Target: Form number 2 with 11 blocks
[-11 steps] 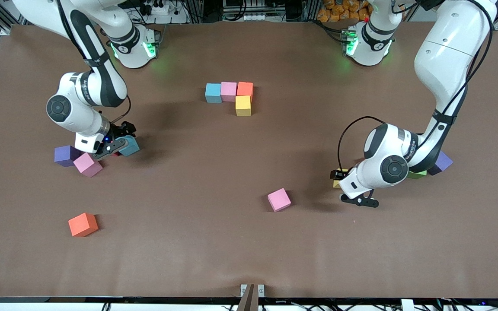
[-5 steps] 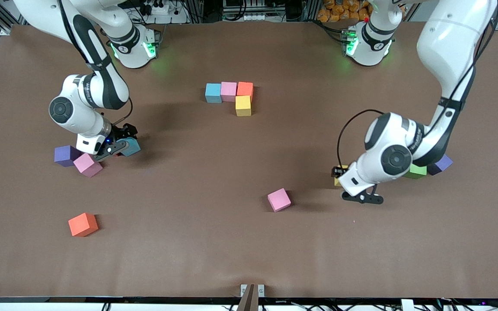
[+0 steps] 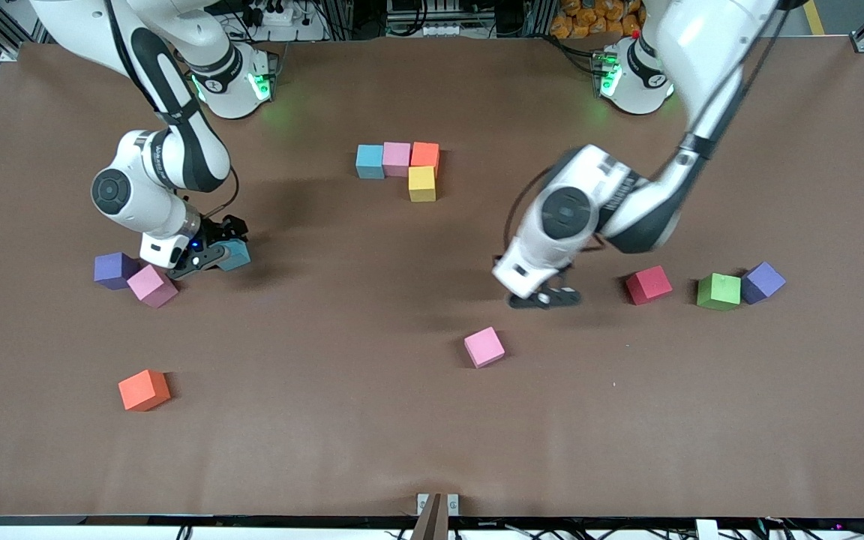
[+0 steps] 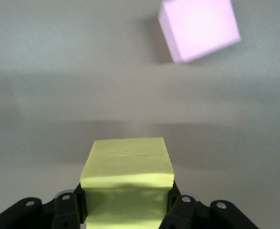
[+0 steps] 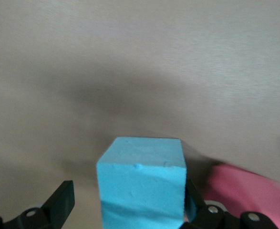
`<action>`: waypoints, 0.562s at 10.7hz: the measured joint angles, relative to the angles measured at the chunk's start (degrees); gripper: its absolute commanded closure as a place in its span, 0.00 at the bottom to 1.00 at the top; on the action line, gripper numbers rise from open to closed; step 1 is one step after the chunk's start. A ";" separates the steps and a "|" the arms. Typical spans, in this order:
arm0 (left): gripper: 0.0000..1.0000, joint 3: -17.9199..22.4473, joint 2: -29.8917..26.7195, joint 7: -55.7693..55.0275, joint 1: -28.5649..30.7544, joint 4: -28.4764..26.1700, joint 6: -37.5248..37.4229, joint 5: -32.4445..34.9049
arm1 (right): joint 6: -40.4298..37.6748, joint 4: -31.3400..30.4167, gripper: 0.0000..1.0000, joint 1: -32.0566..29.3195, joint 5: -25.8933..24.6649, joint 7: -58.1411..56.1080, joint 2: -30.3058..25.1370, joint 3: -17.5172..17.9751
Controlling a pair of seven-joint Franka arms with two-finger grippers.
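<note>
A row of blue [image 3: 370, 161], pink [image 3: 397, 158] and orange [image 3: 425, 154] blocks lies mid-table, with a yellow block [image 3: 422, 184] against the orange one, nearer the camera. My left gripper [image 3: 544, 298] is over the table beside a loose pink block [image 3: 484, 346]. It is shut on a yellow block [image 4: 128, 167], which the wrist hides in the front view. My right gripper [image 3: 211, 256] is low and open around a blue block [image 3: 235, 256]. In the right wrist view [image 5: 130, 205] one finger touches the blue block [image 5: 142, 186] and the other stands off it.
Red [image 3: 649, 285], green [image 3: 718, 291] and purple [image 3: 763, 282] cubes lie toward the left arm's end. A pink [image 3: 152, 286] and a purple cube [image 3: 115, 270] sit beside my right gripper, with a red cube [image 5: 244, 191] under it. An orange cube [image 3: 144, 390] lies nearer the camera.
My left arm has swung with the yellow block from beside the green cube toward the table's middle, uncovering the red cube. My right gripper and the blue block shifted slightly toward the middle.
</note>
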 measured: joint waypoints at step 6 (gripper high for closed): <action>1.00 0.07 1.29 -2.52 -8.47 -0.22 3.52 -6.21 | -0.03 -0.09 0.00 2.08 4.23 -0.76 0.55 0.12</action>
